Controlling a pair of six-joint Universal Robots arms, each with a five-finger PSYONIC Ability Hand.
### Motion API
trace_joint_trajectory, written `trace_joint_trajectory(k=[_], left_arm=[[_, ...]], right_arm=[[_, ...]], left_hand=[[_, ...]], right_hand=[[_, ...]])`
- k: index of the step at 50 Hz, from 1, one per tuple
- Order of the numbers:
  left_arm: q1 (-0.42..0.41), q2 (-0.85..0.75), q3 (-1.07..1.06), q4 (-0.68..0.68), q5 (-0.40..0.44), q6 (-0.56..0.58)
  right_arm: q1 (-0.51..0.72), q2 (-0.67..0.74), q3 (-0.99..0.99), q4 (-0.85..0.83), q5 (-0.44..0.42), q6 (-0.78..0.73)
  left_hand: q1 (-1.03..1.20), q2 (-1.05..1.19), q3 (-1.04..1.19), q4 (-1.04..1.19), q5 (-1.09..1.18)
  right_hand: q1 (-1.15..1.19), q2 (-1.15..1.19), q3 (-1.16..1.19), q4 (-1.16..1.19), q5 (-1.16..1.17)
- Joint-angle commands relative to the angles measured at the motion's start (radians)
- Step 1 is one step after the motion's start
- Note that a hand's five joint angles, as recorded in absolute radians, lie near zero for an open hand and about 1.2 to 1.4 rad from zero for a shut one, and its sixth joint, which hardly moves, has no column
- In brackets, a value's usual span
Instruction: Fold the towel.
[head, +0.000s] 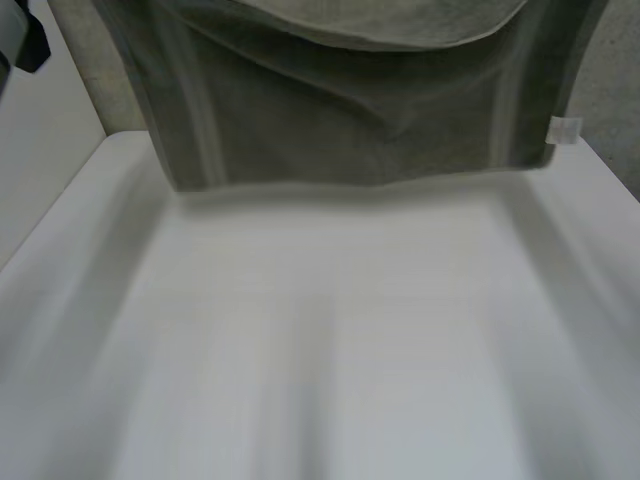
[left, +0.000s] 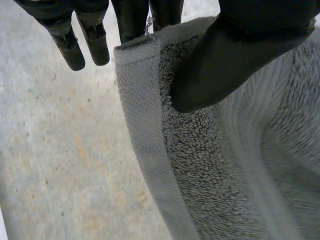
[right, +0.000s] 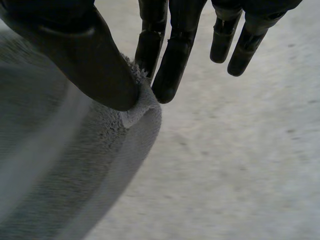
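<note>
A grey-green towel (head: 350, 110) hangs in the air above the far part of the white table (head: 320, 340), its lower edge just over the tabletop and a white label at one lower corner. In the left wrist view my left hand (left: 230, 60) pinches a top corner of the towel (left: 200, 150) between thumb and fingers. In the right wrist view my right hand (right: 85, 55) pinches the other top corner of the towel (right: 55, 165), thumb pressed against the fingers with the cloth's edge between them.
The table's near and middle surface lies bare below the hanging towel. A speckled grey wall stands behind both hands beyond the table's far edge. Part of my left arm shows at the far left.
</note>
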Motion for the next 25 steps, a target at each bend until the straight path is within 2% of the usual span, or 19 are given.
trace_joint_trajectory(k=[1, 6, 13, 20, 25], left_arm=[[0.049, 0.079, -0.192, -0.011, 0.153, -0.024], [0.052, 0.079, -0.330, -0.013, 0.190, -0.014], [0.115, 0.079, -0.557, -0.011, 0.198, 0.009], [0.157, 0.099, -0.637, -0.019, 0.198, 0.035], [0.172, 0.176, -0.670, -0.048, 0.196, 0.029]], right_arm=[[-0.067, -0.059, 0.202, 0.073, -0.209, 0.055], [-0.091, -0.081, 0.339, 0.073, -0.248, 0.022], [-0.180, -0.081, 0.501, 0.085, -0.275, -0.099], [-0.238, -0.087, 0.555, 0.101, -0.352, -0.100], [-0.268, -0.163, 0.586, 0.187, -0.409, -0.080]], left_hand=[[0.077, 0.092, -0.043, -0.050, 0.066], [0.077, 0.092, -0.043, -0.050, 0.066], [0.077, 0.092, -0.043, -0.050, 0.066], [0.077, 0.092, -0.043, -0.050, 0.066], [0.077, 0.092, -0.043, -0.050, 0.066]], right_hand=[[0.067, 0.067, -0.007, -0.060, 0.092], [0.067, 0.067, -0.007, -0.060, 0.092], [0.067, 0.067, -0.007, -0.060, 0.092], [0.067, 0.067, -0.007, -0.060, 0.092], [0.067, 0.067, -0.007, -0.060, 0.092]])
